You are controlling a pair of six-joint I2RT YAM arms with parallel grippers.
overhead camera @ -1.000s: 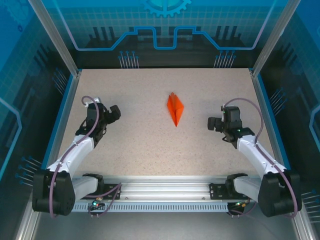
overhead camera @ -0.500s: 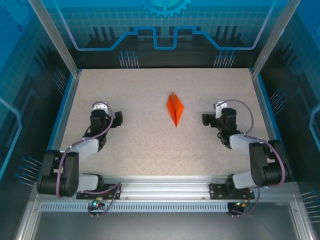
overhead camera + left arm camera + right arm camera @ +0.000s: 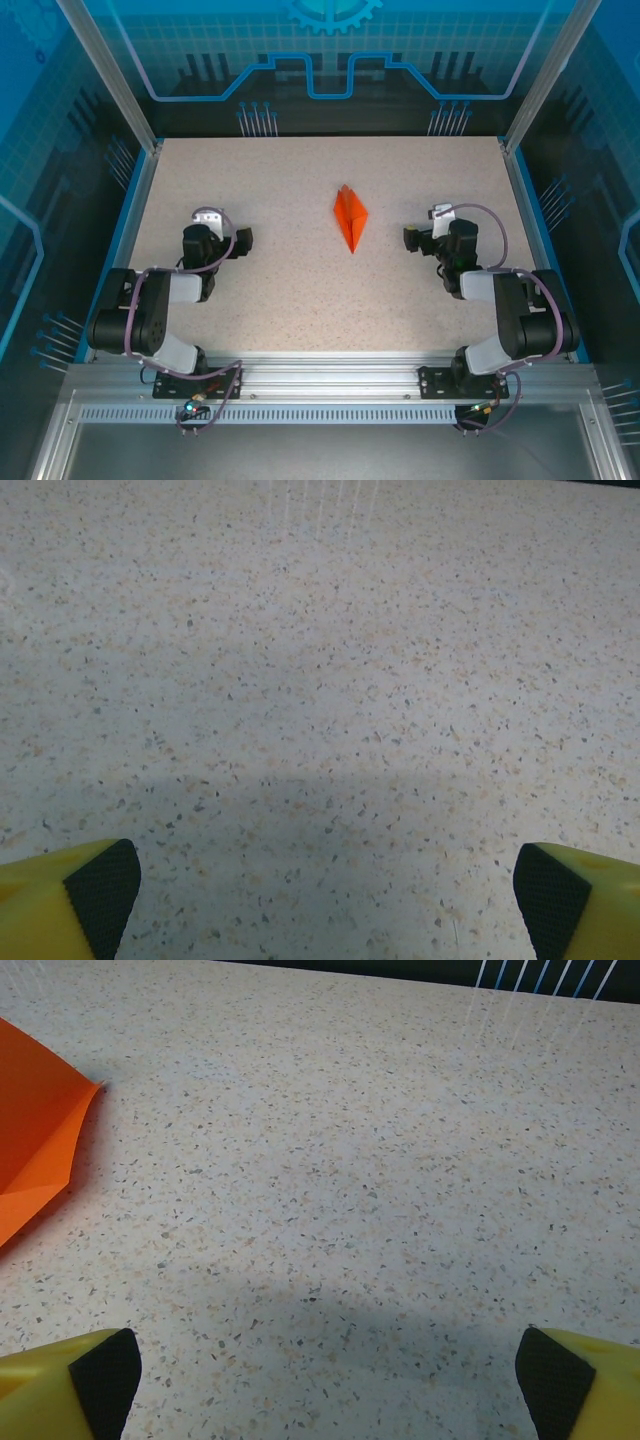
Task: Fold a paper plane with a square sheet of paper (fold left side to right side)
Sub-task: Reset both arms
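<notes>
Seen from above: a bright orange paper plane (image 3: 350, 219), flat on the speckled surface (image 3: 300, 300), slightly right of centre and closer to the far edge than to the arm bases. Slim kite shape with a crease down its length, blunt end toward the far side, sharp tip toward the near side. Apart from both pincers.

Well to the left of it: the left pincer (image 3: 241, 240), low over the surface and aimed toward the middle, its arm folded back on itself above the aluminium rail (image 3: 320, 372). From the left wrist camera, spread wide: yellow fingers with black pads (image 3: 100, 885) out at the two bottom corners, with bare speckled surface between and ahead of them and a soft shadow across the near part.

On the other side: the right pincer (image 3: 411, 238), also low, aimed left toward the plane's tip, near it but not touching, and closer to it than the left one. From the right wrist camera, spread just as wide and pinching nothing, with black pads at both bottom corners. At the left edge of that view, a corner of the orange plane with a fold line across it, partly cut off by the frame, lying flat and well ahead of the left-hand finger.
</notes>
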